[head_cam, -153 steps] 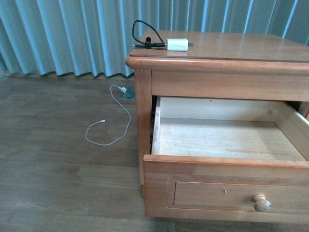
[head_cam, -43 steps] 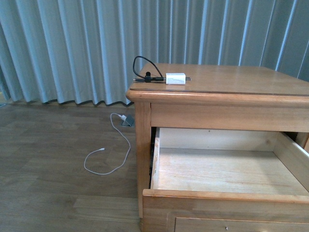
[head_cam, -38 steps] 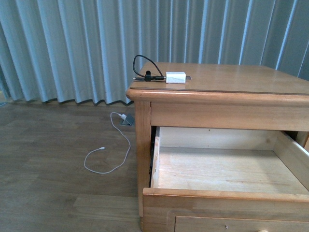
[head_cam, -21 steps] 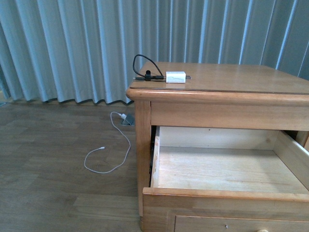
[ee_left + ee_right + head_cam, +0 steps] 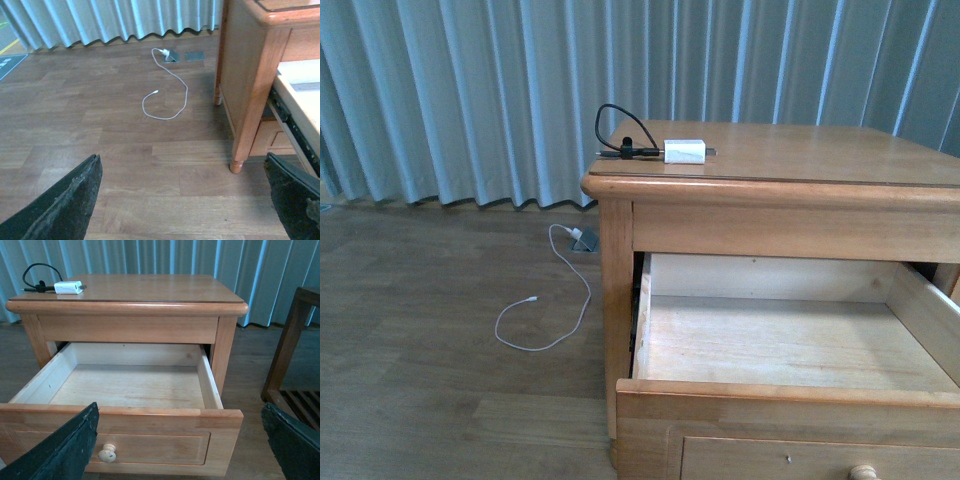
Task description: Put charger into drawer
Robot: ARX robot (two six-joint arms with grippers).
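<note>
The charger (image 5: pixel 684 151), a small white brick with a bundled black cable (image 5: pixel 620 140), lies on the nightstand top (image 5: pixel 800 150) near its left front corner; it also shows in the right wrist view as the charger (image 5: pixel 68 287). Below it the drawer (image 5: pixel 780 345) stands pulled out, its pale wood inside bare, with its panel front (image 5: pixel 120 445) and round knob (image 5: pixel 107 454). My right gripper (image 5: pixel 182 450) hangs open in front of the drawer front. My left gripper (image 5: pixel 185 207) is open over the floor, left of the nightstand leg (image 5: pixel 240 150). Neither arm shows in the front view.
A thin white cable (image 5: pixel 555 300) loops across the wooden floor left of the nightstand, running to a floor socket (image 5: pixel 172 55). Pale pleated curtains (image 5: pixel 470 90) hang behind. A dark wooden rack (image 5: pixel 292 365) stands to the nightstand's right.
The front view has shifted slightly, so the nightstand and drawer sit a little higher and the knob's top now shows. The charger and drawer have not moved.
</note>
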